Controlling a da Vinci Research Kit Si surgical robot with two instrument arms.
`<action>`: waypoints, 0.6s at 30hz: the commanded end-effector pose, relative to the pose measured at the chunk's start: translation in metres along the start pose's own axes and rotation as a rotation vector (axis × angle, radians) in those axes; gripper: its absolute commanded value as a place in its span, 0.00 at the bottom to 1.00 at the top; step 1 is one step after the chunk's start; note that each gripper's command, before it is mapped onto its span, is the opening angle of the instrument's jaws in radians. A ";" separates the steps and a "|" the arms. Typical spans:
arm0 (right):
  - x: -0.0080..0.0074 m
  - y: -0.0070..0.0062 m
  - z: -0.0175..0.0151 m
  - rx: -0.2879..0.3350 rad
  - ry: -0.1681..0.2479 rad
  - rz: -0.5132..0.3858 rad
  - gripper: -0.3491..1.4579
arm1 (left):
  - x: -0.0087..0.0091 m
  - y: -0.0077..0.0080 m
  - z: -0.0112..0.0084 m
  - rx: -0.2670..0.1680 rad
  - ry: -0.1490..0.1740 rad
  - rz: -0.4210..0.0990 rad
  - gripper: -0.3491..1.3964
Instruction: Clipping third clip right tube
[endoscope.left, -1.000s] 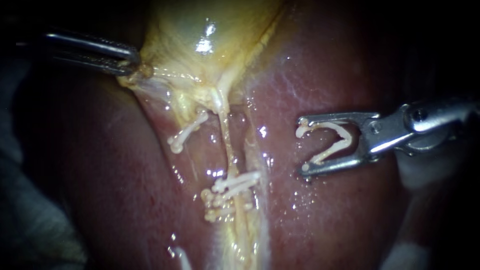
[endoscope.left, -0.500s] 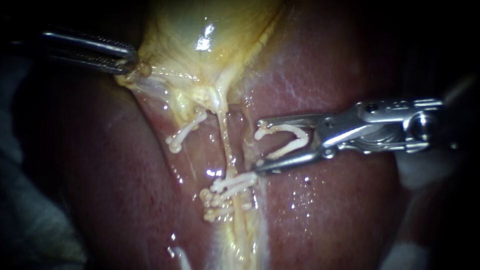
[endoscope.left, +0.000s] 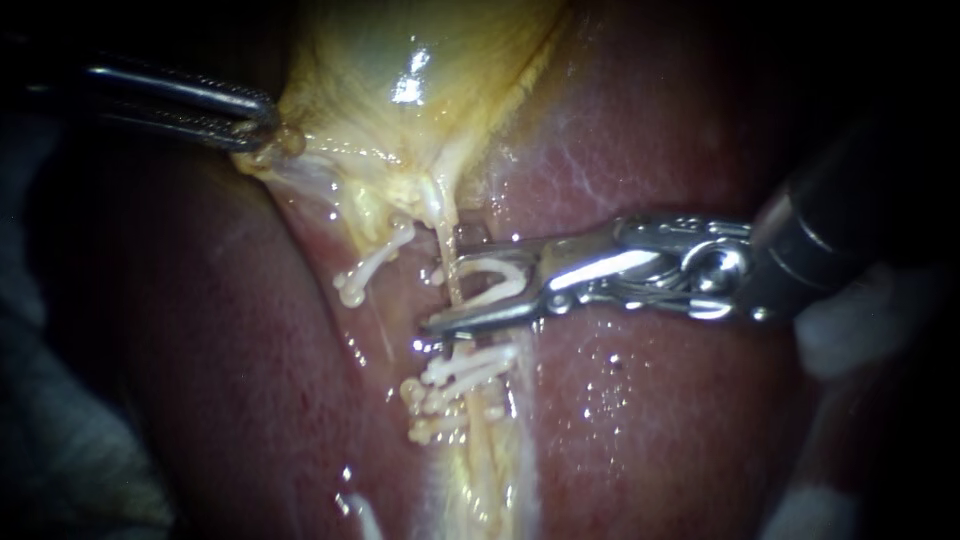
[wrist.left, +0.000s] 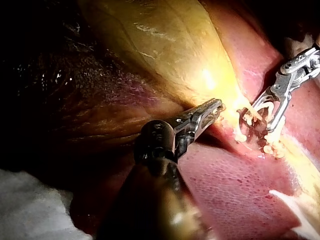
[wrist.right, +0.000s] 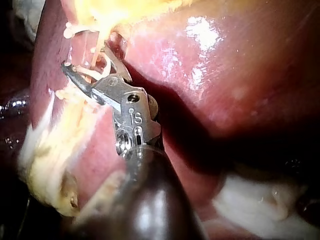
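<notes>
the left instrument (endoscope.left: 262, 125) is coming in from the left, and its jaws are lying pressed together, pinching the lower edge of the yellow gallbladder (endoscope.left: 400, 60). below that pinch the gallbladder is narrowing into pale strands that are running down over the red liver (endoscope.left: 680, 420).

the right instrument (endoscope.left: 445, 282) is reaching in from the right, lying almost level across the liver. its jaws are standing apart, and each one is pressing against a leg of the white clip (endoscope.left: 500, 272) they are carrying, so the clip is sitting spread wide between them. the right tube (endoscope.left: 443, 222), a thin pale cord, is passing down from the gallbladder and crossing the gap between the two jaws, inside the mouth of the white clip. the clip's legs are not yet meeting around the tube.

just below the lower jaw, two closed clips (endoscope.left: 470, 365) are sitting across the same tube, close together. a further closed clip (endoscope.left: 372, 262) is lying aslant on the strand to the left, apart from the right instrument.

in the left wrist view a white cloth (wrist.left: 30, 210) is lying beside the left instrument's shaft.
</notes>
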 end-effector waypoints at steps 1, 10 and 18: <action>0.0002 -0.0001 0.0002 0.023 0.020 0.015 0.47 | 0.0000 0.0000 0.0000 0.000 0.000 0.000 0.00; 0.0022 -0.0018 0.0001 0.128 0.147 0.073 0.44 | -0.0001 0.0000 0.0001 0.001 0.001 0.001 0.00; 0.0028 -0.0022 -0.0007 0.141 0.156 0.101 0.33 | -0.0002 0.0000 0.0003 0.002 0.001 0.001 0.00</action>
